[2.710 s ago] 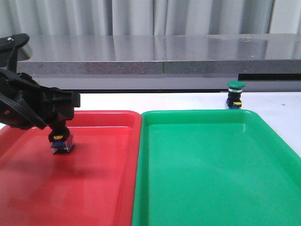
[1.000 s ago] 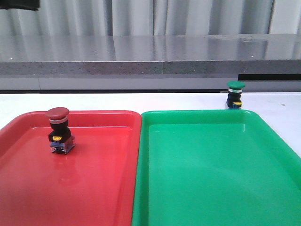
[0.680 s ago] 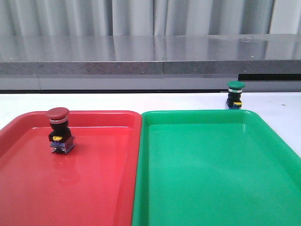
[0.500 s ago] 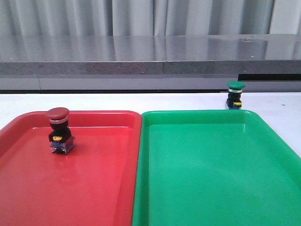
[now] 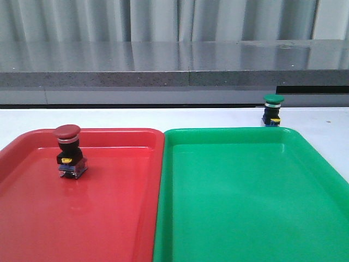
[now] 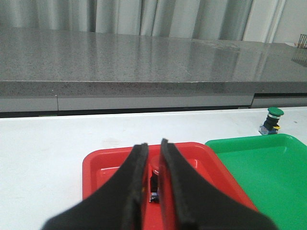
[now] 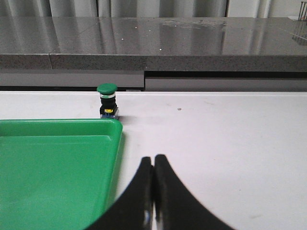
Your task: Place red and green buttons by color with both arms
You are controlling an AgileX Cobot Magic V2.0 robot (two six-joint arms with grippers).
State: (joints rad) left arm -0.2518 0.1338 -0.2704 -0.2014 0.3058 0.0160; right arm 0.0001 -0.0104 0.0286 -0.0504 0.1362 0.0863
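**Red button in its tray, green button outside on the counter**

The left end effector (image 6: 152, 158) had its fingers drawn close with only a narrow gap between them, gripping nothing; through that gap the red button (image 6: 155, 172) showed, apart from the fingers, standing in the red tray (image 6: 105, 165). The right end effector (image 7: 153, 167) had its fingers pressed together, empty, above the white counter (image 7: 216, 139) just beside the green tray (image 7: 53, 158). In the front view neither arm appeared. The red button (image 5: 69, 150) stood upright in the far left part of the red tray (image 5: 109, 218). The green button (image 5: 272, 109) stood upright on the counter (image 5: 163, 117), just beyond the far rim of the green tray (image 5: 245, 207), near its right corner.
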